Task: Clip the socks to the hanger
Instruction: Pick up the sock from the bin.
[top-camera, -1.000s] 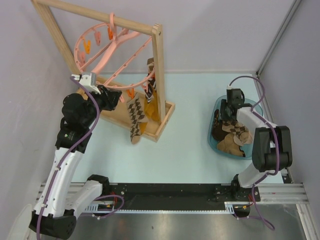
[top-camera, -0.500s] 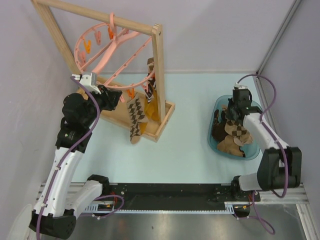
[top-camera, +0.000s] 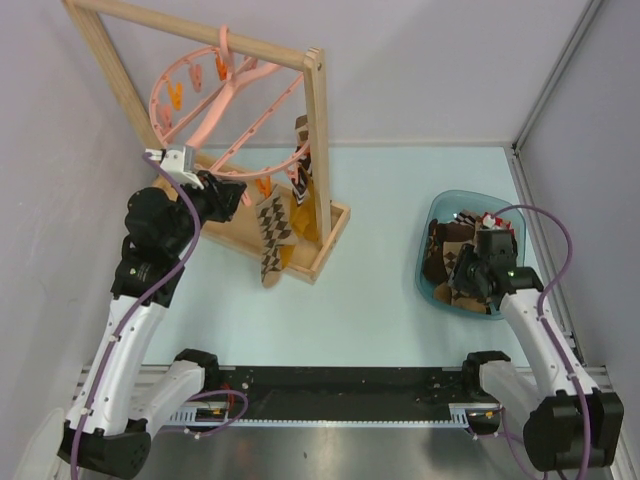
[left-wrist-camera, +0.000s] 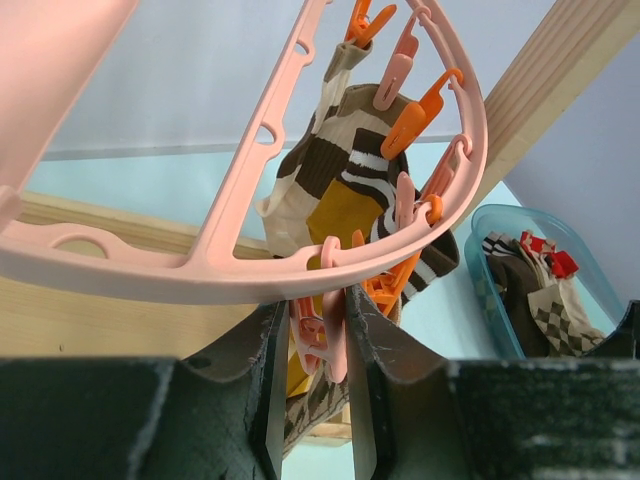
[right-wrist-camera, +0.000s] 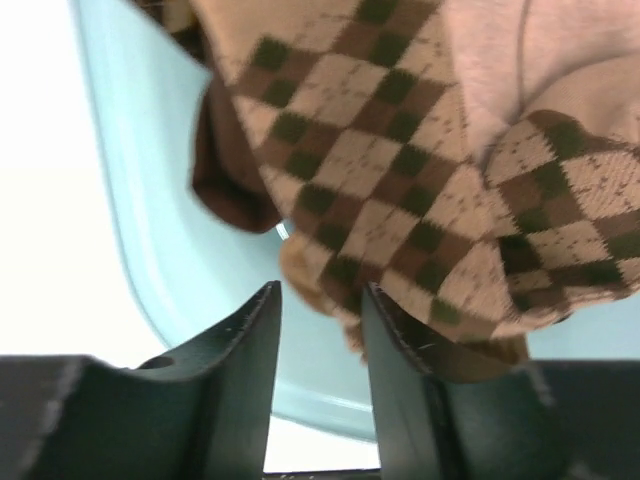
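Only in the left wrist view is the left gripper (left-wrist-camera: 312, 300) shown closed narrowly upon one pink clip (left-wrist-camera: 322, 335) at the rim of the hanger (left-wrist-camera: 200, 270). In the top view that gripper (top-camera: 228, 195) is merely seen at the low edge of the round, spoked plastic hanger (top-camera: 215, 108), which is hung in the wooden rack (top-camera: 318, 140). At least three socks are counted on the hanger, among them a striped sock (top-camera: 300, 175) and an argyle sock (top-camera: 272, 235). One blue bin (top-camera: 428, 275) is set at the right, and the right gripper (top-camera: 468, 272) is lowered into it. By the right wrist view alone a soft diamond-knit sock (right-wrist-camera: 380, 170) and a dark brown sock (right-wrist-camera: 225, 170) are shown lying on smooth translucent plastic. There the fingers are narrowly parted at the diamond-knit sock's edge, and whether it is caught cannot be told.
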